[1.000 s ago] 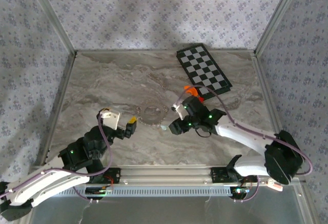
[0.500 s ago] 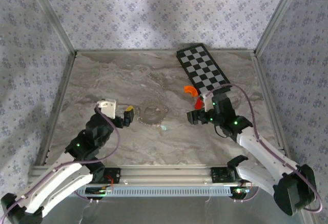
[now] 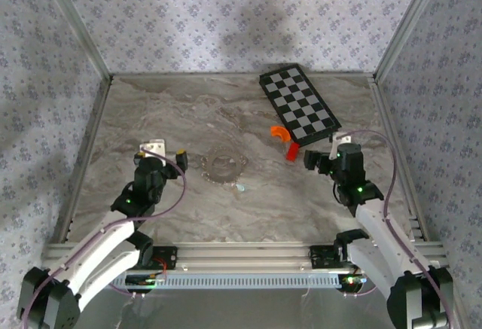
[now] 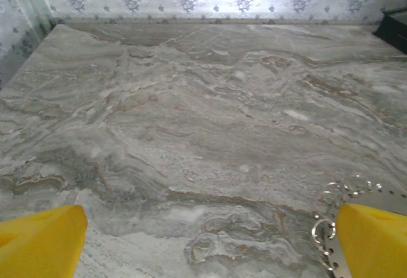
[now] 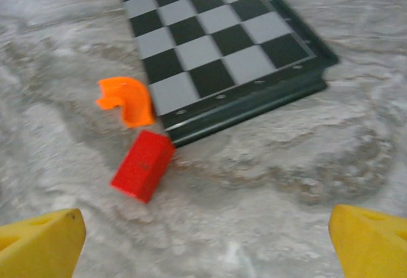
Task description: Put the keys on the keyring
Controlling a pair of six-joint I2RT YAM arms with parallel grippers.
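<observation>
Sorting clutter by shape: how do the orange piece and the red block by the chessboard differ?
The orange piece is curved; the red block is straight-sided and boxy. The orange piece lies alongside the chessboard's edge; the red block lies just off its corner. Both are small and rest on the table.

I held my left end effector point(image 3: 167, 153) well above the table, its yellow fingertips point(image 4: 39, 240) spread wide apart and gripping nothing. My right end effector point(image 3: 322, 156) was just as wide, nothing between its yellow pads point(image 5: 38, 243). Both white arms point(image 3: 98, 250) were bent, elbows drawn in near their bases.
</observation>
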